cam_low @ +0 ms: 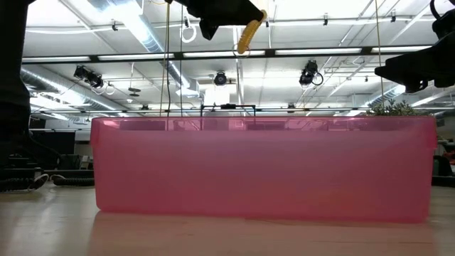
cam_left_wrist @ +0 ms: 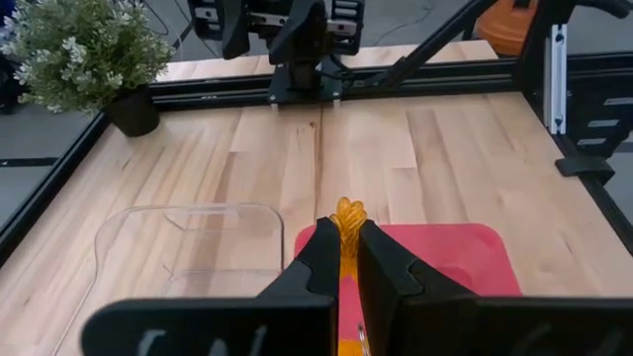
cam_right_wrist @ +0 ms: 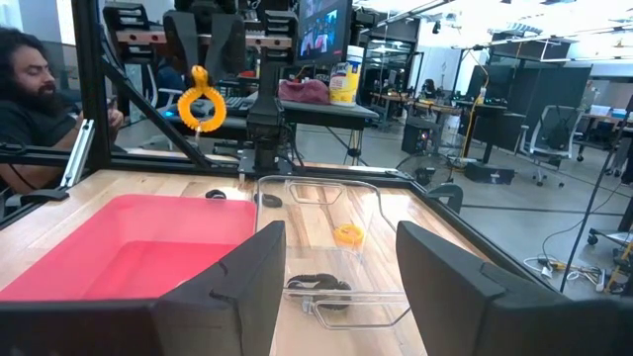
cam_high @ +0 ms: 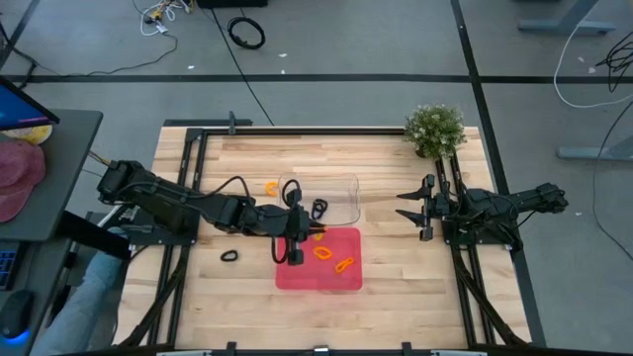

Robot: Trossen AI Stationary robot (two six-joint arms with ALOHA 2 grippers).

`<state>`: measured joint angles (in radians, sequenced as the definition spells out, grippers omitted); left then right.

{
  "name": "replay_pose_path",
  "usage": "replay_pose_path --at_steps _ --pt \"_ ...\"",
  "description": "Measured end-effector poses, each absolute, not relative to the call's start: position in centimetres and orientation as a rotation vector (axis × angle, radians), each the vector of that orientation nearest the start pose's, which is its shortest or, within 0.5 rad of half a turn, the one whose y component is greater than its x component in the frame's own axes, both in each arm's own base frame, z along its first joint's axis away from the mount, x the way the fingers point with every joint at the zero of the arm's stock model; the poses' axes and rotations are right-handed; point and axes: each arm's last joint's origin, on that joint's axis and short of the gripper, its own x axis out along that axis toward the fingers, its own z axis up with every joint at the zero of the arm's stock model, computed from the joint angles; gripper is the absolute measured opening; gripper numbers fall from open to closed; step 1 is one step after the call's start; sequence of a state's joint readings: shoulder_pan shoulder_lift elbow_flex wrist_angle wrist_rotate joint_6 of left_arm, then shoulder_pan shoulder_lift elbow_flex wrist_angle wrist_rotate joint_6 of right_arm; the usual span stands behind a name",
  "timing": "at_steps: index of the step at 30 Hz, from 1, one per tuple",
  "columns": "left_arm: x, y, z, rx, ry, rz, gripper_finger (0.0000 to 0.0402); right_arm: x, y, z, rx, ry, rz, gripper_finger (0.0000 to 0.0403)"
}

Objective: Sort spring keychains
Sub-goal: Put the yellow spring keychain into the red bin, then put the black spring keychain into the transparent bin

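An orange coiled spring keychain (cam_left_wrist: 347, 220) hangs pinched in the left gripper (cam_high: 313, 233)'s closed fingers above the red tray (cam_high: 348, 280). The right gripper (cam_high: 404, 205) waits, fingers apart and empty, over the counter (cam_high: 396, 267).

The table (cam_high: 396, 267) was pale, smooth wood with visible grain, framed in matt black metal. The red tray (cam_high: 348, 280) looked like translucent plastic; the clear tray (cam_high: 341, 188) was glossy and transparent. The orange keychain (cam_right_wrist: 202, 105) appeared coiled plastic.

Left gripper (cam_high: 315, 233) extended toward table centre, fingers closed, raised above surface. Right gripper (cam_high: 404, 205) parked near right edge, fingers parted.
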<state>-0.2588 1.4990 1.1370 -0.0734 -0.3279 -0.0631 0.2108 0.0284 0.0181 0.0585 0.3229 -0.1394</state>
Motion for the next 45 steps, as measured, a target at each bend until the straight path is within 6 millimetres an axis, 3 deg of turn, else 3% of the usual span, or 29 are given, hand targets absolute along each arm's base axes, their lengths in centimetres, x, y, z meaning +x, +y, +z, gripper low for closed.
replay_pose_path --at_steps 8,34,45 --pt "32.86 -7.64 29.58 0.073 0.415 0.116 0.0029 9.66 1.13 17.31 -0.127 -0.039 -0.115 0.0198" --pt "32.70 -7.05 29.15 0.090 0.461 0.188 0.0219 9.66 1.13 17.30 -0.127 -0.038 -0.115 0.0198" --pt "32.51 -7.19 28.87 0.055 0.487 0.195 0.0231 9.66 1.13 17.31 -0.127 -0.039 -0.115 0.0198"
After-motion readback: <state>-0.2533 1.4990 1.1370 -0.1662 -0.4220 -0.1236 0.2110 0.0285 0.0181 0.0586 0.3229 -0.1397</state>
